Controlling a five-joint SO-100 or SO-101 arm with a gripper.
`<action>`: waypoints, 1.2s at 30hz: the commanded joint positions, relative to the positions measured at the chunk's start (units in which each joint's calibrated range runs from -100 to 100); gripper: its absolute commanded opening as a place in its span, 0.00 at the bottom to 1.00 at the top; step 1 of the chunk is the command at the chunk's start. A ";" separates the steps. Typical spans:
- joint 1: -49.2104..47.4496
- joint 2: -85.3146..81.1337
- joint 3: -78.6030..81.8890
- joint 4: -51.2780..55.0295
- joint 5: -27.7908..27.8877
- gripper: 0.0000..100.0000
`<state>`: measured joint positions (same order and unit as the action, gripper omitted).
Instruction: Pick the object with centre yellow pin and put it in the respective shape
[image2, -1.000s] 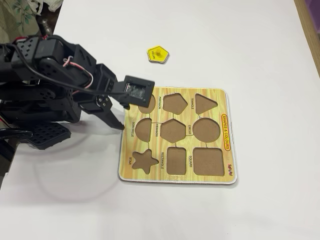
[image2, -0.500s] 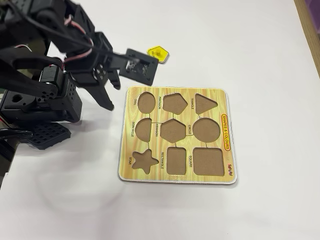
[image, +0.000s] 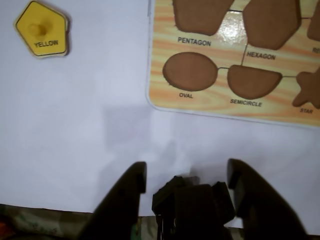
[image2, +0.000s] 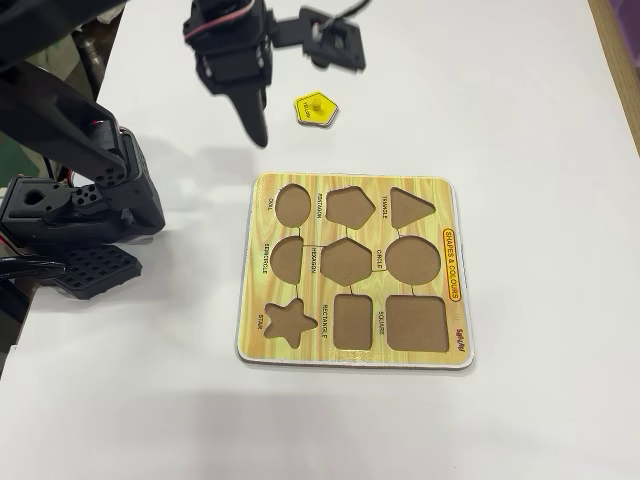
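Pentagon piece (image: 41, 29): YELLOW; board (image: 200, 105): PENTAGON, HEXAGON, OVAL

Landmark: puzzle board (image2: 356, 276), lying flat on the table (image2: 520, 100). In the fixed view the pentagon piece (image2: 316, 108) is lying on the table beyond the board's far edge, apart from it. The gripper (image2: 255, 125) is hanging to the left of the piece, above the table and off the board. On the board, the PENTAGON cutout (image2: 350, 207) is sitting in the far row, between the oval cutout (image2: 292, 205) on its left and the triangle cutout (image2: 410, 207) on its right, with the hexagon cutout (image2: 346, 261) directly nearer the camera
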<state>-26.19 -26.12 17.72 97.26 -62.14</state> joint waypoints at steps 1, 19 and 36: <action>-6.52 2.60 -6.12 -0.02 -0.31 0.19; -24.20 23.61 -27.34 -0.20 -0.46 0.19; -24.30 38.33 -29.68 -26.04 -5.90 0.19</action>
<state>-50.33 12.03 -9.17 72.41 -63.86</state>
